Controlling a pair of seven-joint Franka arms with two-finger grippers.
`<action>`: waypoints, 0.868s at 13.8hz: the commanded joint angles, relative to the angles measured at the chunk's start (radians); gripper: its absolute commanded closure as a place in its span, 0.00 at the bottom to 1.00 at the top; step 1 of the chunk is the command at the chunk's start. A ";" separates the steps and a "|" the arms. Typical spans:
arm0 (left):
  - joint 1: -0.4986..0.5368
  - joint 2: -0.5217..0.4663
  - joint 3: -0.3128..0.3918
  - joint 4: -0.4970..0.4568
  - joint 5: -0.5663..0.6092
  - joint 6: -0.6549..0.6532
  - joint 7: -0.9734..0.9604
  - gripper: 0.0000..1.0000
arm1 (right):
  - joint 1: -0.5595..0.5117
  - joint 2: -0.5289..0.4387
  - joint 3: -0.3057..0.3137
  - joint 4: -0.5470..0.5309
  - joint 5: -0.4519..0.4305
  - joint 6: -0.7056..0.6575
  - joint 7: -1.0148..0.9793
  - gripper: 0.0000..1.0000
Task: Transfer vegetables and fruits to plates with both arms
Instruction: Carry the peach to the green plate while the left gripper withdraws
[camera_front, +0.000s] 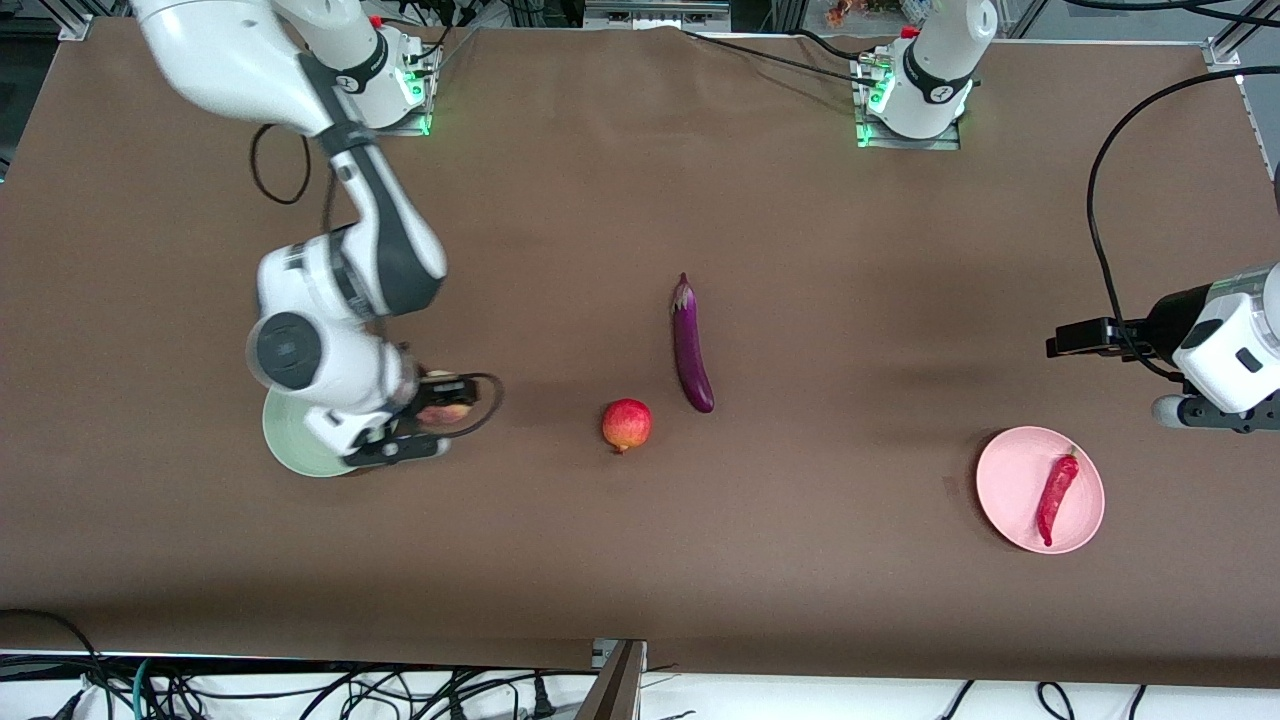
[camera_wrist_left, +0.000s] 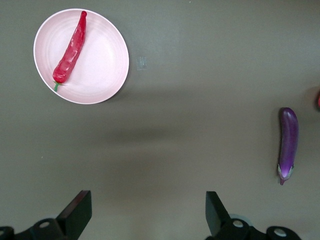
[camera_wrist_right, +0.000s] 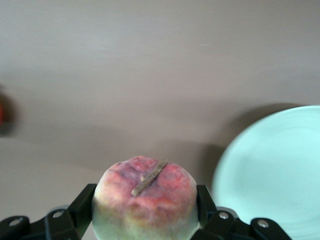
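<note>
Table (camera_front: 800, 220): brown cloth lying bare toward robot bases, wide room between items.
Right gripper (camera_front: 425, 425): hanging at mint plate (camera_front: 285, 440) rim, fingers pinching peach (camera_front: 445, 408); right wrist view showing peach's blush and stem, plate just beside.
Left gripper (camera_wrist_left: 145, 215): waiting above table by pink plate (camera_front: 1010, 480), fingers spread wide, holding nothing.
Eggplant (camera_front: 691, 345): lying mid-table.
Chili pepper (camera_front: 1055, 497): resting on pink plate.
Red fruit (camera_front: 626, 424): sitting near eggplant tip, apart.

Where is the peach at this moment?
The peach is clamped in the right gripper, in the air at the edge of the green plate, toward the right arm's end.
</note>
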 joint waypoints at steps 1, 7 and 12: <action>0.005 -0.014 -0.016 -0.015 -0.053 -0.009 -0.021 0.00 | -0.060 -0.005 0.003 -0.020 -0.038 -0.012 -0.114 0.66; 0.005 -0.014 -0.148 -0.020 -0.054 -0.009 -0.200 0.00 | -0.174 0.040 -0.017 -0.021 -0.111 -0.009 -0.228 0.66; -0.139 0.036 -0.188 -0.037 -0.065 0.044 -0.332 0.00 | -0.249 0.081 -0.017 -0.024 -0.138 -0.003 -0.277 0.66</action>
